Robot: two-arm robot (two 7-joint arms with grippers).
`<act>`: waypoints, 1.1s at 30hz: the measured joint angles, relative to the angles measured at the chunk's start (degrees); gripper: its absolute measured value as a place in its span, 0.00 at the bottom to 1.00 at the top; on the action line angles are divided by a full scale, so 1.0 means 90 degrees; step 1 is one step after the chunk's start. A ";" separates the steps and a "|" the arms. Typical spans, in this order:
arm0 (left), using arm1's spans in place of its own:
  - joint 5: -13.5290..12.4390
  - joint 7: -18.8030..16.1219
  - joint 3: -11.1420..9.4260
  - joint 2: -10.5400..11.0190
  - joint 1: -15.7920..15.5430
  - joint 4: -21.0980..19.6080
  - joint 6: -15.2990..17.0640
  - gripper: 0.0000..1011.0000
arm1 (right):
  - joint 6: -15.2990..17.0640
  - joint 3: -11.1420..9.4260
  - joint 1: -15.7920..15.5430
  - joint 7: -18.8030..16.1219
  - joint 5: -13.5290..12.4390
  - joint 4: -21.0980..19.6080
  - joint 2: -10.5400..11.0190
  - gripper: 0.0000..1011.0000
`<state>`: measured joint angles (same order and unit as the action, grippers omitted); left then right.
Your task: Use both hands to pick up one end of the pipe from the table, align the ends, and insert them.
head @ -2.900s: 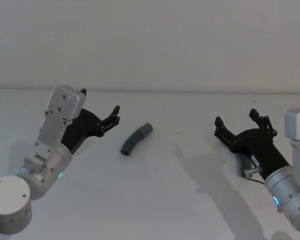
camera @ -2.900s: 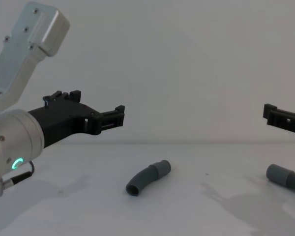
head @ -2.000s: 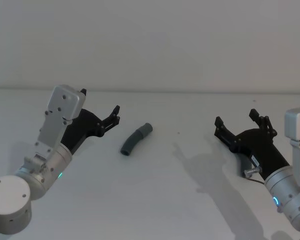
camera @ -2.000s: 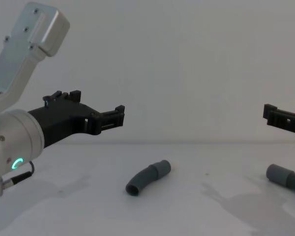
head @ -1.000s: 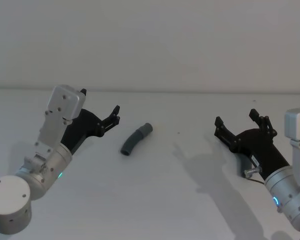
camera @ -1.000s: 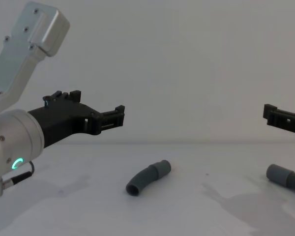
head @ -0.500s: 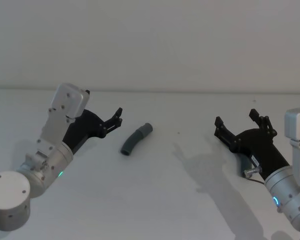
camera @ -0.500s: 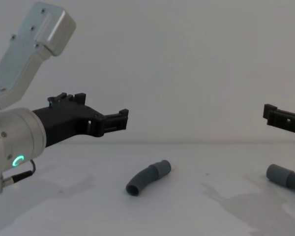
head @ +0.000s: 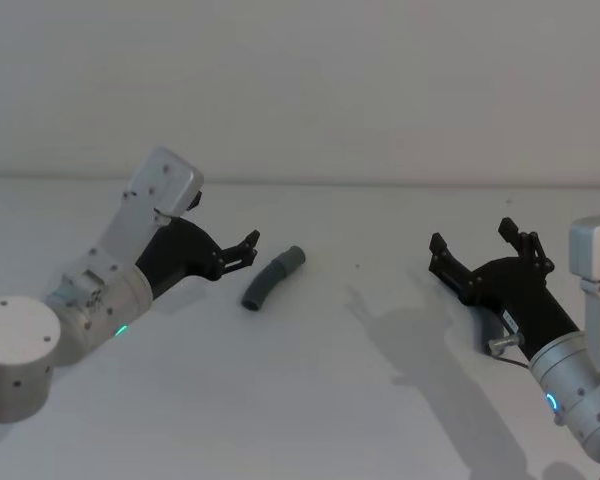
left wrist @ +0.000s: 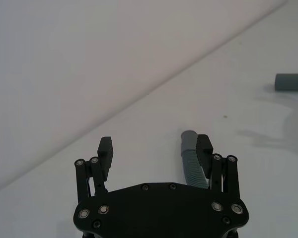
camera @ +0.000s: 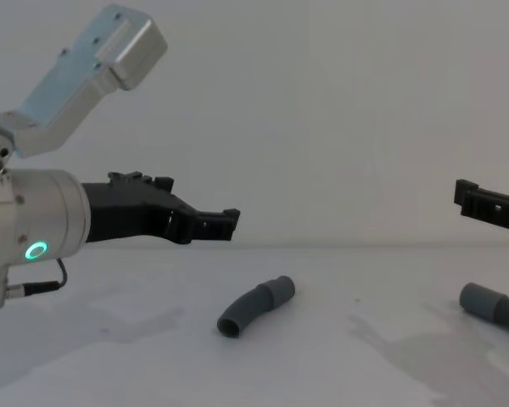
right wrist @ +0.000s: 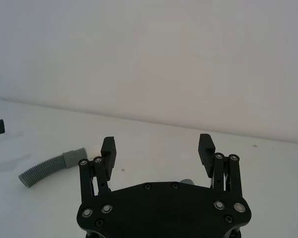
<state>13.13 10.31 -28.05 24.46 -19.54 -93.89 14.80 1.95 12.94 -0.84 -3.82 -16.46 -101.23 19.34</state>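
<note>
Left gripper point(head: 247, 250), fingers spread, hovers just beside the elbow pipe point(head: 270, 279); right gripper point(head: 471, 240), likewise spread, hangs over the second pipe point(camera: 490, 305) on the table point(head: 310, 390).

Dim, soft light all round
Soft-edged grey shadows smudge the matt white counter point(head: 280, 410), darkest over on the right side.

My left gripper point(head: 248, 251) and right gripper point(head: 472, 238) are matt black, dotted with small silver screw heads. My left arm point(camera: 34, 222) is brushed silver with a glowing green ring point(camera: 36, 250). My right arm point(head: 583, 385) is silver too, with a light-blue ring point(head: 552, 403). The curved hose point(head: 270, 281) is dark grey, ribbed along its body and smooth at the cuff. The other hose piece point(camera: 490, 307) is plain grey. The table point(head: 310, 400) is plain white.
</note>
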 joint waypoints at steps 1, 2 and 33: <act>0.0012 0.0053 -0.0005 0.0000 -0.0031 0.0012 0.0057 0.99 | 0.0000 0.0000 0.0000 0.0000 0.0000 0.0000 0.0000 0.99; 0.0020 0.0078 -0.0009 0.0000 -0.0061 0.0023 0.0090 0.99 | 0.0000 0.0000 0.0000 0.0000 0.0000 0.0000 0.0000 0.99; 0.0464 0.0654 0.0006 -0.0609 -0.0642 0.0647 0.1426 0.99 | 0.0000 0.0000 0.0000 0.0000 0.0000 0.0000 0.0000 0.99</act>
<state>17.31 16.19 -28.00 18.97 -25.31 -88.07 27.63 1.95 12.94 -0.84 -3.83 -16.46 -101.23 19.34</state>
